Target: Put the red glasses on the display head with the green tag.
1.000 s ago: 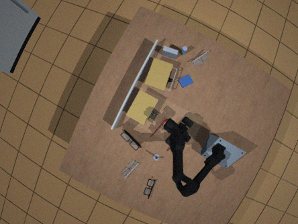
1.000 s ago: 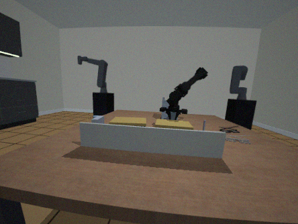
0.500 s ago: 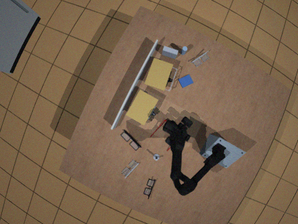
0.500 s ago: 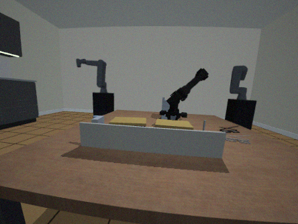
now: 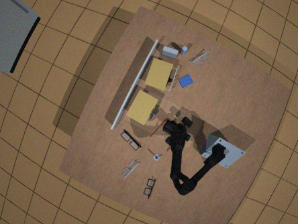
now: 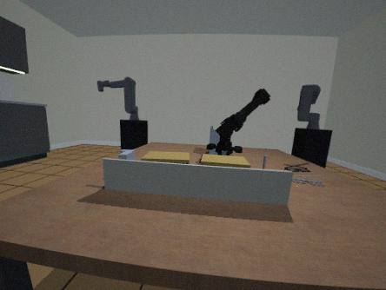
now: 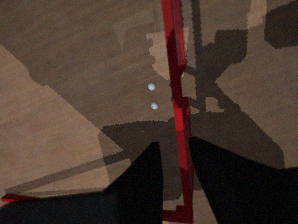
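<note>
The red glasses lie under the arm, beside the lower yellow panel. In the wrist view their long red front bar runs down between my fingertips, with a red end piece at the bottom. My gripper is partly open around this bar. A gap shows on the bar's left, while the right fingertip is very near it; contact cannot be told. The two display heads are mostly hidden under yellow panels; only small dark parts show at their right edges. No green tag can be made out.
A long white wall stands behind the panels. Black glasses, grey glasses and a small round post are near the arm's left side. A blue block, a white box and a blue cylinder are by the upper panel.
</note>
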`<state>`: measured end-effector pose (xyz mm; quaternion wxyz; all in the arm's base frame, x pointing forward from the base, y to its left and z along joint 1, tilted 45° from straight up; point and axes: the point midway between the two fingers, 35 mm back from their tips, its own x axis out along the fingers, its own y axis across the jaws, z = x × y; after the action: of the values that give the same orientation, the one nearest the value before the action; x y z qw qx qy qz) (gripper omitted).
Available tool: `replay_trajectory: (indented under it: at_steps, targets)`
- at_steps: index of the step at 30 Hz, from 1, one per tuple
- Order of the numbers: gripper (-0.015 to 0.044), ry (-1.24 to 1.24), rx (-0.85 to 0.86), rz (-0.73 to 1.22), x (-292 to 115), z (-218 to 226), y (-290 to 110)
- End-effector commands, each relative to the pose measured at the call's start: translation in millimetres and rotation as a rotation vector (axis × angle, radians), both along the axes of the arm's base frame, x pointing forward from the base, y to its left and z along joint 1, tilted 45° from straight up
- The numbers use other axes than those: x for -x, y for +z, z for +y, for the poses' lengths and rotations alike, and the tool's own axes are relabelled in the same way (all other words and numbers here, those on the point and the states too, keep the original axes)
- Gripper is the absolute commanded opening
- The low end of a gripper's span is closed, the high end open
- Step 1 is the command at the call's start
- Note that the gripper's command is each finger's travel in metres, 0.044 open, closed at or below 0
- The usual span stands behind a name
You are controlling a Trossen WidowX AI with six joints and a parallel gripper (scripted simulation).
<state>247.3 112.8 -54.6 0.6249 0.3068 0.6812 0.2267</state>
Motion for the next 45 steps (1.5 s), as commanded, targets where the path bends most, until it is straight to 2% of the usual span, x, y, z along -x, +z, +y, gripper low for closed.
replay_trajectory:
  at_steps: [1,10,20,37,45]
  targets:
    - [0.006,0.001,0.0,-0.001,-0.3,0.0,0.2]
    - [0.0,0.001,0.0,-0.001,-0.3,0.0,0.2]
    - [0.0,0.0,0.003,-0.001,-2.1,-6.5,5.3]
    - [0.0,0.0,-0.001,0.006,-3.7,-73.3,67.7]
    - [0.0,-0.022,0.036,0.044,-0.9,-68.8,73.6]
